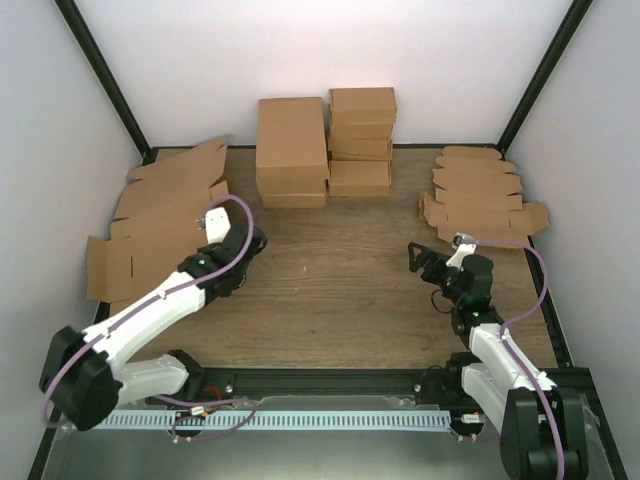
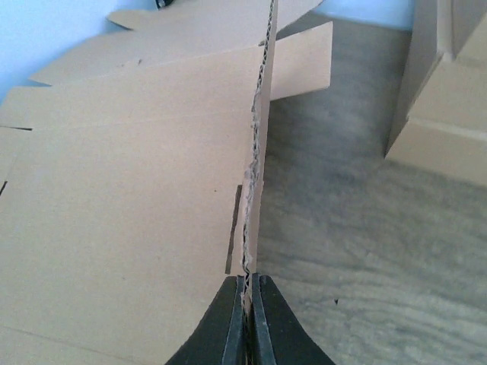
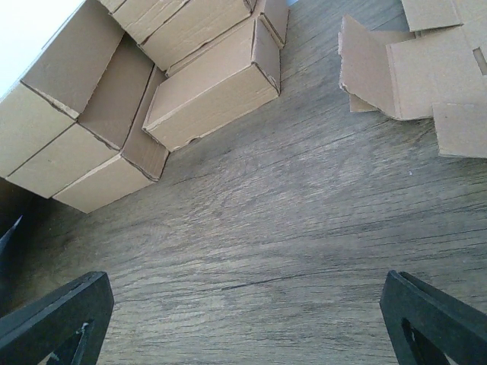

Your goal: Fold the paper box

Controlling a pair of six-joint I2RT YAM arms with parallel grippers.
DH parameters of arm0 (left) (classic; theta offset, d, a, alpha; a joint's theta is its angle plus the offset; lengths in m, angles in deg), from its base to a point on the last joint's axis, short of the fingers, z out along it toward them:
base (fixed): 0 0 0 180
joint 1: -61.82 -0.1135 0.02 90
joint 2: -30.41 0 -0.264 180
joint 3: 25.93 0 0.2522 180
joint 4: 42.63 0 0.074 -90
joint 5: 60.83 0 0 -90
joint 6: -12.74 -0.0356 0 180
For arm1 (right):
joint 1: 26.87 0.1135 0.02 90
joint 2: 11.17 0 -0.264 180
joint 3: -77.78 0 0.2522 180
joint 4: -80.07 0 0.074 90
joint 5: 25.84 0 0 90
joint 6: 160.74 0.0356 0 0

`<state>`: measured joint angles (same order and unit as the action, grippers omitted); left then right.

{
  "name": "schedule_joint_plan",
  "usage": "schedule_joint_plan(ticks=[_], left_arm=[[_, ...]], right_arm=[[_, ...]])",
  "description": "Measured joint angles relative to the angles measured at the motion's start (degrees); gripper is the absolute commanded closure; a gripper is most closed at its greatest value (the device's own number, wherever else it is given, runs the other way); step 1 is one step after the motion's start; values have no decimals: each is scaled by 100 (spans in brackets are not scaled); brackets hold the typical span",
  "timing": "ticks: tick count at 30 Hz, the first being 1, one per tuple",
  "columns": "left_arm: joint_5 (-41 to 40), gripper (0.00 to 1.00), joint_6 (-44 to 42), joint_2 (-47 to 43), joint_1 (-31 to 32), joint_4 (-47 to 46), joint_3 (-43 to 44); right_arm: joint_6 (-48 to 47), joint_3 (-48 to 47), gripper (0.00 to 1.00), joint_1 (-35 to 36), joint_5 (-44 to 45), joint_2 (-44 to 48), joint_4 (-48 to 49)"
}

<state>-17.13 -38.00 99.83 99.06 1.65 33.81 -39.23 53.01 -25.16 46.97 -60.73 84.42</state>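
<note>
we have our left gripper (image 2: 247, 293) clenched on the paper box (image 1: 150, 220). in the left wrist view its two dark fingers (image 2: 228, 323) pinch a raised, ragged corrugated edge of the sheet. the paper box lies at about 9 o'clock on the wooden table (image 1: 340, 300), close to the left wall. its panels and flaps spread back toward 10 o'clock, and the gripped edge is on the side facing the table's middle. it overlaps other large brown sheets there, and we cannot tell where each one ends.

our right gripper (image 1: 425, 258) hangs at about 4 o'clock, released, with its jaws spread wide over bare wood and nothing between them.

at 12 o'clock, by the back wall, two stacks of folded brown boxes (image 1: 325, 150) stand side by side, touching. at 2 o'clock lies a pile of smaller flat blanks (image 1: 480, 195) with rounded tabs, well apart from the paper box and just beyond our right gripper.
</note>
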Motion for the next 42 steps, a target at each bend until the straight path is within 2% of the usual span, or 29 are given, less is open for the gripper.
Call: schedule_joint_plan(ticks=[6,14,24,33,34,35,36,37,39,42], left_arm=[[15,96,28,-946,-90,221,166],[234,96,173,-1283,-96,575,535],[1412,96,350,-1937,-98,240,535],[2297,96,658,-1784,-98,-442,535],[2371,93,699,-1738,-98,-518,535],[2439,85,732,-1696,-98,-588,535],[2503,73,758,-1648,-98,-656,535],[2577,55,813,-1587,-101,-776,535],[2813,29,745,-1460,-101,-977,538],[3287,6,542,-1139,-105,-1110,717]], right_arm=[[0,0,0,0,0,0,0],[2,0,0,0,-13,-63,2],[2,0,0,0,-44,-120,37],[0,0,0,0,-50,-170,37],[0,0,0,0,-52,-177,35],[0,0,0,0,-61,-184,35],[0,0,0,0,-63,-188,35],[0,0,0,0,-66,-192,35],[0,0,0,0,-66,-197,35],[0,0,0,0,-68,-205,35]])
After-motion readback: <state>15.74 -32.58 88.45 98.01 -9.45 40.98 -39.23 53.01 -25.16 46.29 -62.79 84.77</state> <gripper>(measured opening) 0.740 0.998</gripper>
